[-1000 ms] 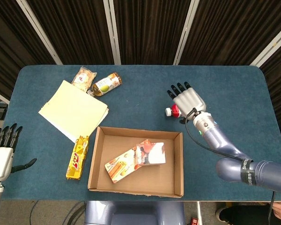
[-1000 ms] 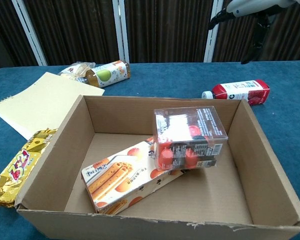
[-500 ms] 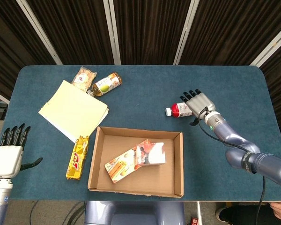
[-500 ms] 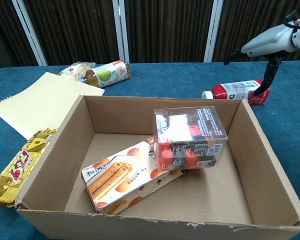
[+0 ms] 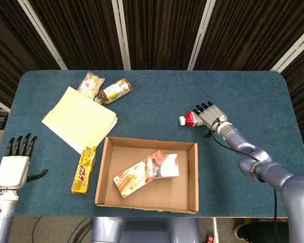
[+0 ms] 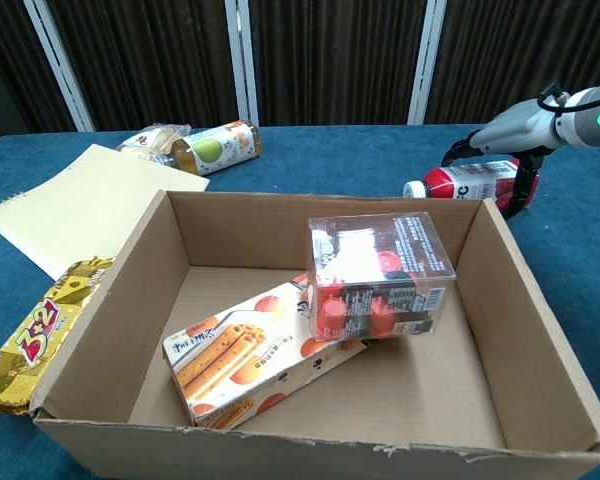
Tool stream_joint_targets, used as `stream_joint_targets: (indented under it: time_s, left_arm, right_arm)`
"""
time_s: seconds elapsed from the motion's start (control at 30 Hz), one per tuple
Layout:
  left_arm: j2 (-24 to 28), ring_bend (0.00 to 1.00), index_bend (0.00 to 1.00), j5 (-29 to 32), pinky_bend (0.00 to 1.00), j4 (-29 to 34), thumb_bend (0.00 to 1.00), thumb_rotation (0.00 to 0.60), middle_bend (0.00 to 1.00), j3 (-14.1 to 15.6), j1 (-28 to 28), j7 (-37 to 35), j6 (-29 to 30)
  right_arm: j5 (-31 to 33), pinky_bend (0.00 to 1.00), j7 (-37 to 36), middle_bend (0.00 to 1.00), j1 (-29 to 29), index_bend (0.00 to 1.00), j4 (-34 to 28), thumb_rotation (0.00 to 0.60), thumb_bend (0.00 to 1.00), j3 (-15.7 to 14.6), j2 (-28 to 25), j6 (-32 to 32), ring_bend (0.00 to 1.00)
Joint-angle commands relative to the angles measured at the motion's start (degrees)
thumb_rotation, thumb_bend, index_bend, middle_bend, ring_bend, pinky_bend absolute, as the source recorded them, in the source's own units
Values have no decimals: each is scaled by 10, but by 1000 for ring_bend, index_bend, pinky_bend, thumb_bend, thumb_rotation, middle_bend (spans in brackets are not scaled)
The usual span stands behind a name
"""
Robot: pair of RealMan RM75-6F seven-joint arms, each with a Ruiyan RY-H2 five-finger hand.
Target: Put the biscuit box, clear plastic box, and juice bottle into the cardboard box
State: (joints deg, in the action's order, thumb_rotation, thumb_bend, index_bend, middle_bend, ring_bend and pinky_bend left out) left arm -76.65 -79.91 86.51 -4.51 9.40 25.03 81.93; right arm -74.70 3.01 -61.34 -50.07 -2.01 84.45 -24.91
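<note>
Right hand (image 5: pixel 211 116): laid over the red juice bottle (image 5: pixel 191 119), fingers still open around its body; bottle lies on its side on the table (image 5: pixel 157 96), white cap pointing left.
Left hand (image 5: pixel 13 169): released, fingers apart, holding nothing, at the near left edge of the table.
Juice bottle position: just beyond the far right corner of the cardboard box (image 5: pixel 192 177), outside it.
Cardboard box contents: biscuit box (image 6: pixel 250 355) flat on the floor; clear plastic box (image 6: pixel 380 275) resting on its right end.
Far left: yellow notebook (image 5: pixel 78 119), snack bar (image 5: pixel 84 170), green-label bottle (image 5: pixel 114 91).
</note>
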Motion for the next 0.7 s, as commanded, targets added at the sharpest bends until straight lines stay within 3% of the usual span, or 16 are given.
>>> stream_joint_targets:
  time_s: [0.03,0.27,0.37,0.57,0.7]
  left_arm:
    - [-5,0,0,8,0,-5,0,402,0,-3,2,8,-3]
    - [-16,0,0,27,0,-18,0,401,0,-9,7,22,-12]
    - [-20,0,0,33,0,-24,0,403,0,-8,10,27,-19]
    - [-27,0,0,47,0,-32,0,402,0,-11,14,36,-27]
    - [-28,0,0,54,0,-34,0,398,0,-12,16,41,-31]
  right_arm:
    - [-46,134,-54,0,-8,75,58,600,165,-3,34,18,32]
    - [-101,142,-136,1,-26,153,136,600,181,-15,72,24,62]
    - [-121,174,-169,42,-29,231,172,600,194,-26,95,30,97]
    - [-158,329,-236,267,-26,502,250,600,239,-53,140,22,253]
    - [-178,557,-272,449,-19,715,299,600,288,-69,167,9,430]
